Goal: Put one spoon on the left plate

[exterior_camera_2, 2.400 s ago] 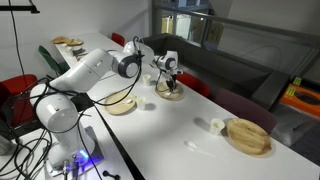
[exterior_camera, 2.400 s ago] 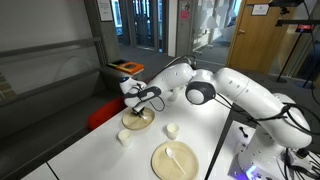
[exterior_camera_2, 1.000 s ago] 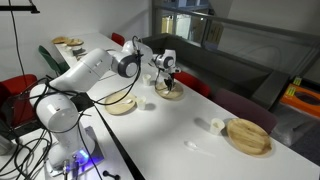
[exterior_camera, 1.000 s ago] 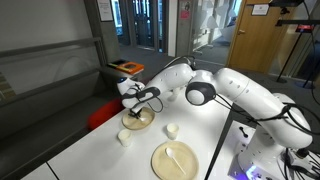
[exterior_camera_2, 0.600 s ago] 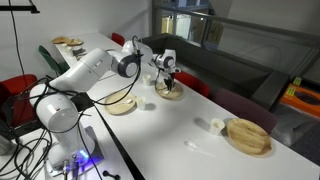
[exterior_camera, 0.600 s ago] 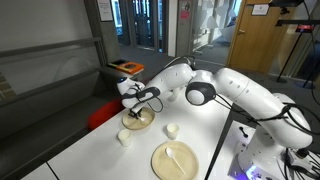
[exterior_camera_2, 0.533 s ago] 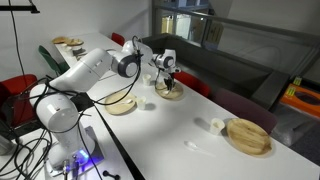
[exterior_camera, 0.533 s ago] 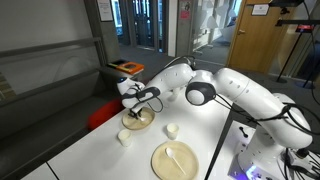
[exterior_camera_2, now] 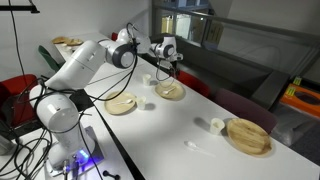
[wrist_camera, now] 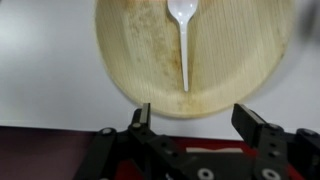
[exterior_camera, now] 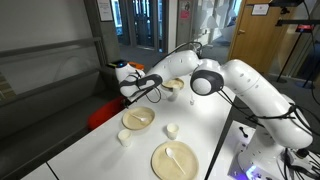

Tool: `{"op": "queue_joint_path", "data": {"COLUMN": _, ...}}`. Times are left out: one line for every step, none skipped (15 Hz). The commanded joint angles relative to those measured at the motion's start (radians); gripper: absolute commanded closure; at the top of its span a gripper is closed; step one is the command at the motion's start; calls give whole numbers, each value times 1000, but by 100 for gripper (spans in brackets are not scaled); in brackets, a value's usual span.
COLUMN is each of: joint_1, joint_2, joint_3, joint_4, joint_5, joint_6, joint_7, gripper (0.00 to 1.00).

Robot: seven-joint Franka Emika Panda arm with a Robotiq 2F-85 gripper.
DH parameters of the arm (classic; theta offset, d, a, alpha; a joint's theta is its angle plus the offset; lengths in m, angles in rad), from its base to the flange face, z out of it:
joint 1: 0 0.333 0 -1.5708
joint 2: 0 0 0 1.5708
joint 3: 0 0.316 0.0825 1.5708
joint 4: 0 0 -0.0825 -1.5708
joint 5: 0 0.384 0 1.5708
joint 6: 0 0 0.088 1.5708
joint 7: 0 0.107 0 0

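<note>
The left plate (wrist_camera: 185, 50), a small round beige plate with a raised rim, fills the top of the wrist view. A white spoon (wrist_camera: 183, 45) lies on it, bowl end towards the top of the picture. My gripper (wrist_camera: 195, 120) is open, its two dark fingers spread wide over the plate's near edge with nothing between them. In both exterior views the gripper (exterior_camera: 137, 93) (exterior_camera_2: 166, 65) hangs well above the plate (exterior_camera: 138, 118) (exterior_camera_2: 170, 90) and clear of it.
A larger flat beige plate (exterior_camera: 175, 160) (exterior_camera_2: 122, 103) holds another white spoon (exterior_camera: 175, 155). Two small white cups (exterior_camera: 172, 129) (exterior_camera: 123, 138) stand near the left plate. In an exterior view a thick tan dish (exterior_camera_2: 248, 135) and a white cup (exterior_camera_2: 217, 125) sit at the table's far end.
My gripper was shut low over the left plate. It has opened, let go of the spoon onto the plate and risen well above it.
</note>
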Motion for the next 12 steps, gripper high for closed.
{"op": "queue_joint_path", "data": {"joint_1": 58, "joint_2": -218, "joint_3": -52, "joint_4": -224, "joint_5": -45, "joint_6": 65, "joint_7": 105, "gripper": 0}}
{"op": "queue_joint_path", "data": {"joint_1": 73, "joint_2": -258, "joint_3": -60, "joint_4": -254, "joint_5": -58, "joint_6": 59, "joint_7": 134, "gripper": 0}}
{"op": "queue_joint_path", "data": {"joint_1": 90, "joint_2": -296, "joint_3": -67, "joint_4": -286, "joint_5": -72, "joint_6": 44, "joint_7": 168, "gripper": 0}}
{"op": "queue_joint_path", "data": {"joint_1": 108, "joint_2": -334, "joint_3": -71, "joint_4": -320, "joint_5": -88, "joint_6": 30, "joint_7": 201, "gripper": 0}}
{"op": "queue_joint_path", "data": {"joint_1": 125, "joint_2": -372, "joint_3": -73, "joint_4": -357, "joint_5": -106, "joint_6": 19, "joint_7": 234, "gripper": 0}}
{"op": "queue_joint_path", "data": {"joint_1": 137, "joint_2": -405, "joint_3": -69, "joint_4": -396, "joint_5": -117, "joint_6": 14, "joint_7": 265, "gripper": 0}}
{"op": "queue_joint_path", "data": {"joint_1": 148, "joint_2": -439, "joint_3": -61, "joint_4": -437, "joint_5": -130, "joint_6": 24, "joint_7": 291, "gripper": 0}}
{"op": "queue_joint_path", "data": {"joint_1": 108, "joint_2": -316, "joint_3": -40, "joint_4": -278, "joint_5": -102, "joint_6": 10, "joint_7": 237, "gripper": 0}}
{"op": "queue_joint_path", "data": {"joint_1": 119, "joint_2": -347, "joint_3": -36, "joint_4": -316, "joint_5": -111, "joint_6": 10, "joint_7": 260, "gripper": 0}}
{"op": "queue_joint_path", "data": {"joint_1": 125, "joint_2": -370, "joint_3": -33, "joint_4": -344, "joint_5": -117, "joint_6": 10, "joint_7": 272, "gripper": 0}}
{"op": "queue_joint_path", "data": {"joint_1": 128, "joint_2": -382, "joint_3": -31, "joint_4": -362, "joint_5": -119, "joint_6": 10, "joint_7": 277, "gripper": 0}}
{"op": "queue_joint_path", "data": {"joint_1": 129, "joint_2": -391, "joint_3": -30, "joint_4": -374, "joint_5": -120, "joint_6": 10, "joint_7": 278, "gripper": 0}}
